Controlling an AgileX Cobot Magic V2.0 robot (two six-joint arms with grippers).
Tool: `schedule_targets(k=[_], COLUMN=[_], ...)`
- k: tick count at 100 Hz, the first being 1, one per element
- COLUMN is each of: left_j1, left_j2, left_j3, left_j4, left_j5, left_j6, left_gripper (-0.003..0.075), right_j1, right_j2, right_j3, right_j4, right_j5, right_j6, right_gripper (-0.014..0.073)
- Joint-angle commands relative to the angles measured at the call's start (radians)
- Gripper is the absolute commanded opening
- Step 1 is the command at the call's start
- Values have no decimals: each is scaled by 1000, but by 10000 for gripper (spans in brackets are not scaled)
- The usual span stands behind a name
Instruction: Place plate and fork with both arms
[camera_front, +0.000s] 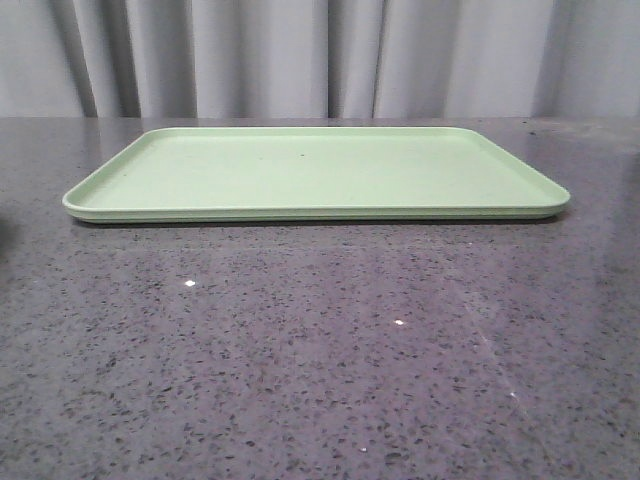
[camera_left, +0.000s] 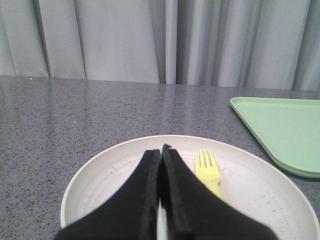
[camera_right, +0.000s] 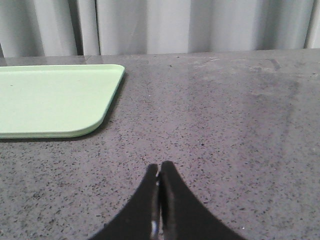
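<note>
Left gripper: fingers pressed together, empty, poised over the plate. Right gripper: likewise closed on nothing, above bare countertop. The plate sits on the counter left of the tray; the fork lies inside it. Both look like light, stiff, smooth plastic. Grip the plate by its rim; pinch the fork across its handle.

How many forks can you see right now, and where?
1. The yellow fork lies in the plate in the left wrist view, beside the shut left tool; its handle end is hidden behind the tool. None shows on the tray.
</note>
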Motion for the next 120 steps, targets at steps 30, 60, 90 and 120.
schedule_targets(k=[30,60,90,120], left_j1=[0,0,0,0], left_j2=[-32,-32,-31,87], left_j3=[12,12,-42,-314], left_j4=[-2,-2,-2,2], left_j5=[-75,-84,-123,105], left_j6=[0,-6,0,0], left_gripper=[-20,-20,-21,-21], right_j1=[2,2,2,2], right_j2=[-24,-24,-24,81], right_j3=[-5,-5,-26,-267], right_j4=[-7,-7,-7,-7], right_j5=[-75,-81,-224,41], right_j6=[-10,-10,-10,-10], right_gripper=[-67,-67,-67,-67])
